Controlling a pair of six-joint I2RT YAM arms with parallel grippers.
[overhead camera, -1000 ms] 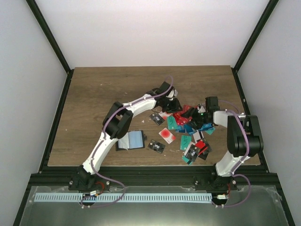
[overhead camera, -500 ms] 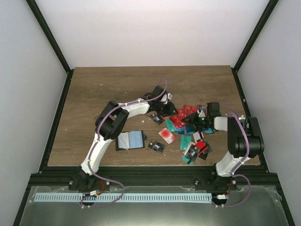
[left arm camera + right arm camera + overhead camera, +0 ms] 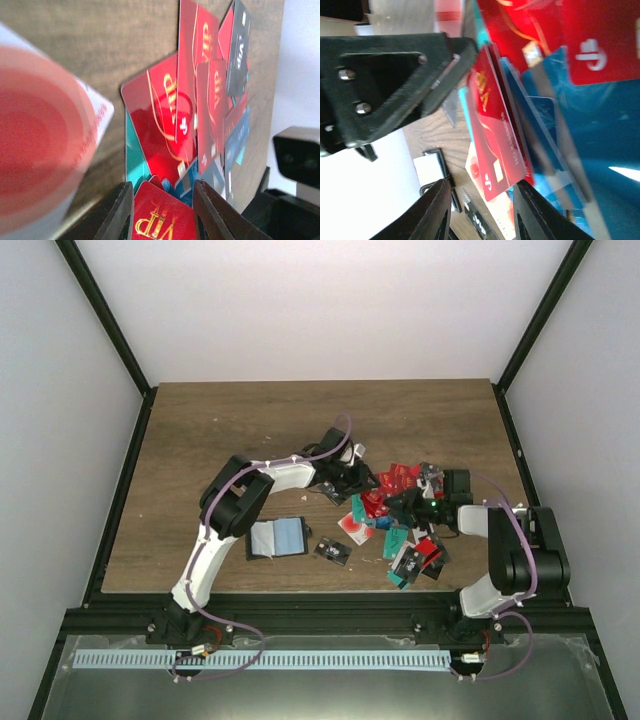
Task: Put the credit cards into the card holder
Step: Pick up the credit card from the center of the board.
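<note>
Glossy plastic credit cards — gilt lettering, matt wood-grain table, smooth finish

Table under me: brown wood-grain tabletop.
Walls around me: plain white panels, at the back and both sides.
Corners: black struts, slanting.
My near edge: black rail, then grey metal tray.
Light: bright, even.
</note>
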